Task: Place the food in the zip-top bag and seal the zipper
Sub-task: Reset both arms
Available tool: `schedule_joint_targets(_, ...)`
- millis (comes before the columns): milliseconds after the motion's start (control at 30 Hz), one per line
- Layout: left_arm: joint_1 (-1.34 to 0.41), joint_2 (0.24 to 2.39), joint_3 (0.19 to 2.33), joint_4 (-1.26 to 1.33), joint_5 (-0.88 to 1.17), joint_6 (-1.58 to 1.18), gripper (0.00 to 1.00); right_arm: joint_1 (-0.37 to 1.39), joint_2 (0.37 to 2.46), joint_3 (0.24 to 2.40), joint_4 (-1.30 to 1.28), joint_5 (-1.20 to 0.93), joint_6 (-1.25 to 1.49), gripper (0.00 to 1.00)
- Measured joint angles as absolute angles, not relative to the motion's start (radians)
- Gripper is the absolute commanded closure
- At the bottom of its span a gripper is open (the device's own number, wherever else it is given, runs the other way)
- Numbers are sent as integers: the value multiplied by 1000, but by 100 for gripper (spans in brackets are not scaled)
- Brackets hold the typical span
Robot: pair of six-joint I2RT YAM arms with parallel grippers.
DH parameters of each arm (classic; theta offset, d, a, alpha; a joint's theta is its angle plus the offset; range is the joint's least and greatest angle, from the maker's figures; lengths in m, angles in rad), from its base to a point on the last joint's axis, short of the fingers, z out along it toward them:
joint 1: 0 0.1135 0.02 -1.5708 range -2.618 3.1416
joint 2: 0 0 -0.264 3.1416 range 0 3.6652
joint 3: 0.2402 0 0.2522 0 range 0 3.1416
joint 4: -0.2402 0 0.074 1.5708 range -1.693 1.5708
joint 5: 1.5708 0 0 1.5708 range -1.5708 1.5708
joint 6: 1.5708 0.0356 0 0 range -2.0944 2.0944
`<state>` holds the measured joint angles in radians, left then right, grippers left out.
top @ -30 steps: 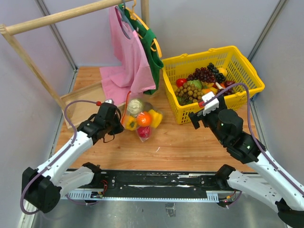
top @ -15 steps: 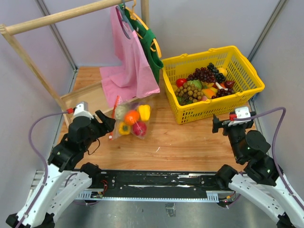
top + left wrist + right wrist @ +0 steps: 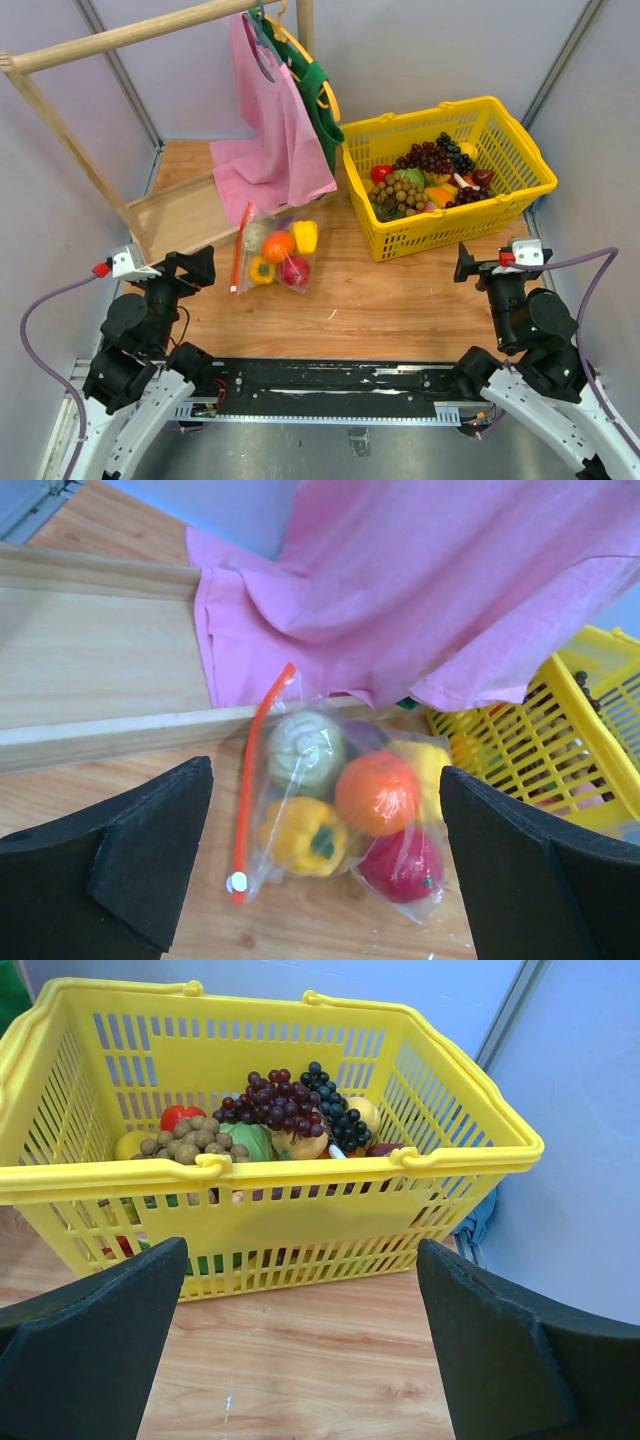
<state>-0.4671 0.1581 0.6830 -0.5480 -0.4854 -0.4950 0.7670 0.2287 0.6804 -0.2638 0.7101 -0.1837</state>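
The zip-top bag (image 3: 276,256) lies flat on the wooden table, just in front of the pink cloth. Inside it the food shows through the plastic: an orange (image 3: 377,792), a yellow pepper (image 3: 303,835), a red fruit (image 3: 401,865), a pale round piece (image 3: 304,751) and a yellow piece (image 3: 428,763). The red-orange zipper (image 3: 256,765) runs straight along the bag's left edge, with its white slider (image 3: 237,882) at the near end. My left gripper (image 3: 192,268) is open, drawn back near-left of the bag and touching nothing. My right gripper (image 3: 478,268) is open and empty, facing the basket.
A yellow basket (image 3: 520,160) with grape bunches and other produce stands at the back right. Pink cloth bag (image 3: 268,120) and green cloth bag (image 3: 322,110) hang from a wooden rack (image 3: 60,130). The rack's wooden base board (image 3: 100,670) lies left of the zip-top bag.
My left gripper has opened, let go of the bag's zipper edge and pulled back to the near left. The right arm drew back from the basket. The bag shifted slightly left and lies still.
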Motion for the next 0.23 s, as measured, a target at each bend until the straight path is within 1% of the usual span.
schedule_joint_targets(233, -467, 166, 673, -536, -512, -471, 1, 767, 222, 672, -250, 710, -187, 2)
